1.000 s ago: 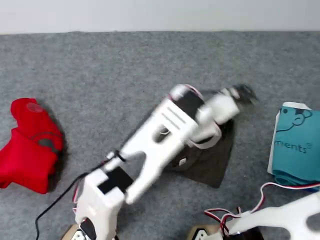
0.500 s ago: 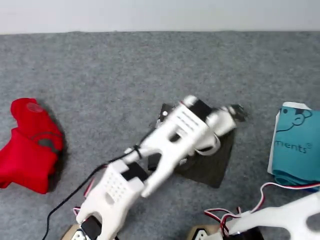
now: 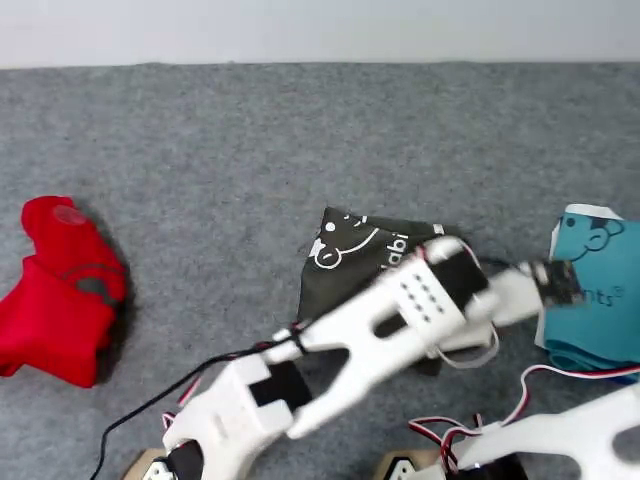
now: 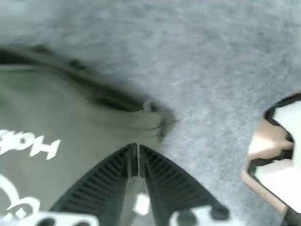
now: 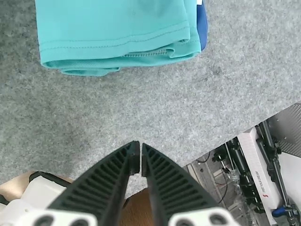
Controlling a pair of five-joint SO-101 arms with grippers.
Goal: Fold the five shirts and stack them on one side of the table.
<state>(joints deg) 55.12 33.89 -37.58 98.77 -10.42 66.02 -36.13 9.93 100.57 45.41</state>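
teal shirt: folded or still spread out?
Folded. The teal shirt is a compact block, with doubled hemmed layers stacked along its near edge.

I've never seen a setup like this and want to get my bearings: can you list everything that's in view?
red shirt: one, red, crumpled at the table's far left.
dark shirt: one, blackish with white print, lying mid-table, partly under an arm.
teal shirt: one, teal, folded at the right edge.
blue cloth: one, blue, an edge peeking from under the teal shirt; likely another shirt.
grey mat: one, grey, covering the table.
black cable: one, black, trailing from the left arm's base.
red and white wires: one bundle, by the right arm.
left arm: one, white, reaching across the dark shirt; jaws shut.
right arm: one, white, at the near right corner; jaws shut over bare mat.
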